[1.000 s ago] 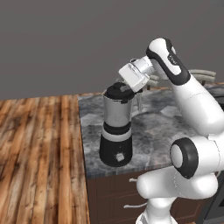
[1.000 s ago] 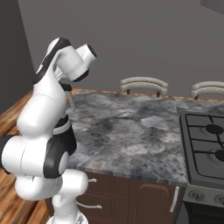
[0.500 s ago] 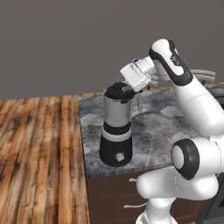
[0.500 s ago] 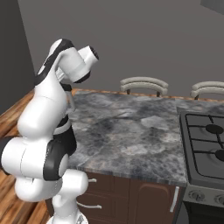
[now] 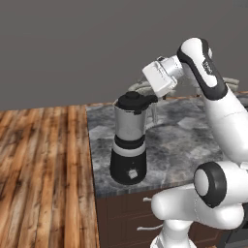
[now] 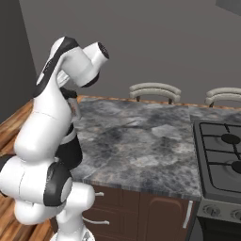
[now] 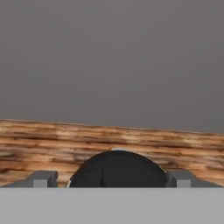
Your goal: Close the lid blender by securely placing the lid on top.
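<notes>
One black lid [image 5: 133, 101] sits on top of the blender [image 5: 129, 140], covering the mouth of the grey jar, its short tab pointing toward the arm. In the hand view the lid [image 7: 118, 169] shows as a dark dome low in the middle, between the two finger tips, with wooden floor [image 7: 109, 140] and grey wall beyond. The blender stands on the near left part of the grey marbled counter [image 5: 179, 140], its rounded black base close to the front edge. The gripper [image 5: 151, 99] hangs just beside the lid's tab, under the white hand that tilts down toward the jar. Its jaws stand apart, wide enough to flank the lid, and whether the tips touch it I cannot tell. From the right base view the counter [image 6: 141, 146] runs on to a gas stove [image 6: 221, 155], with two chair backs [image 6: 155, 91] behind it.
</notes>
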